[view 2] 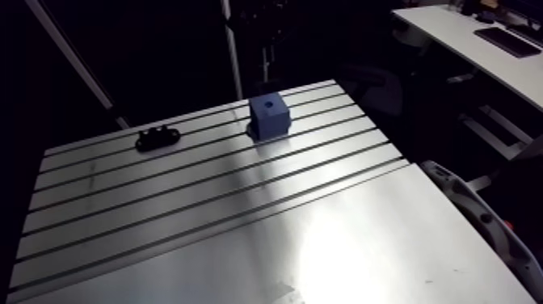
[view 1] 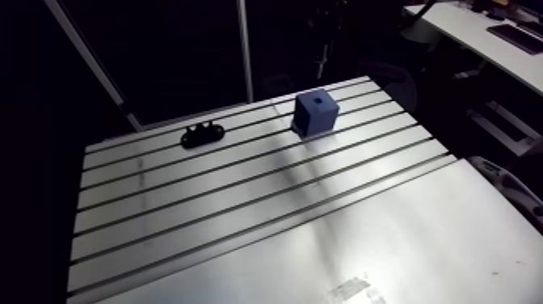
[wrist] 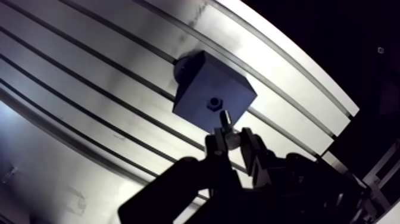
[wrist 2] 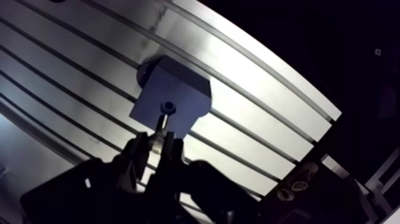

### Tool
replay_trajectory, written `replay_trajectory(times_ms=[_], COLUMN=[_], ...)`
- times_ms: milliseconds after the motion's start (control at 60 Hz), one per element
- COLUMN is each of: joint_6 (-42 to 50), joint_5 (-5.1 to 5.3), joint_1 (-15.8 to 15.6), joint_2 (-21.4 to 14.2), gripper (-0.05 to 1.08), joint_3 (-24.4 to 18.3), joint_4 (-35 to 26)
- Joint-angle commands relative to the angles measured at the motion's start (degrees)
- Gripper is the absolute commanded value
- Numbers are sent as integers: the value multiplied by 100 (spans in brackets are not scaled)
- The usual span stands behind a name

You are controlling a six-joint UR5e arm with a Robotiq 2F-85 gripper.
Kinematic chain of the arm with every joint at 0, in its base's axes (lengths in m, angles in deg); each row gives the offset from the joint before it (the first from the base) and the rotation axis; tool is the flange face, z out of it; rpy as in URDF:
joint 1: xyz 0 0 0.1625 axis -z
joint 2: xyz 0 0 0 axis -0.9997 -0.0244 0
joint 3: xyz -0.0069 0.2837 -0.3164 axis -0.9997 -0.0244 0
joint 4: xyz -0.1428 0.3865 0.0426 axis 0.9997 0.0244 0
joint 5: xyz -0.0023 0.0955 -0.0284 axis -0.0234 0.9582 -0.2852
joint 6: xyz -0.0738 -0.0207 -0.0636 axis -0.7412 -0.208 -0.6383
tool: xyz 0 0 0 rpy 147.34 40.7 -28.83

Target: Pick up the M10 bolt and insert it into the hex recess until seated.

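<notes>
In the arm view, a slotted aluminium surface (view 1: 242, 214) runs from the near edge into a dim background. A blue block (view 1: 317, 113) stands at about 1 o'clock on it, close to the far edge, square and upright. A small dark opening in the middle of its top face is the hex recess (view 1: 318, 101). A low black fixture (view 1: 202, 134) with a few small bumps along its top lies at about 11 o'clock. It is well apart from the block, and bare metal lies between them. Nothing rests on top of the block in this view.

In the wrist view, the tool (wrist: 232, 142) hangs above the block with its two dark fingers (wrist: 215, 146) drawn close together. They are clamped on the M10 bolt (wrist: 225, 120). The bolt's brighter head end sits pinched between the fingertips. Its thin shank sticks out ahead of the tool, toward the tool's 12 o'clock. The hex recess faces the camera as a small dark six-sided hole in the block's top face. The shank tip lies just beside the recess, almost over its rim. I cannot tell whether the tip touches the block or has entered the hole. The block itself sits on the surface across one of its slots, directly ahead of the fingers.
</notes>
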Motion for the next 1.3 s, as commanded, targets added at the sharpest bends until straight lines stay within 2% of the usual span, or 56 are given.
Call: replay_trajectory(times_ms=[17, 283, 600, 1300], joint_6=[-7, -7, -7, -7], joint_5=[89, 66, 93, 66], joint_1=[40, 120, 121, 112], joint_2=[106, 134, 134, 151], gripper=[100, 100, 101, 101], joint_3=[52, 114, 199, 281], joint_4=[224, 250, 250, 258])
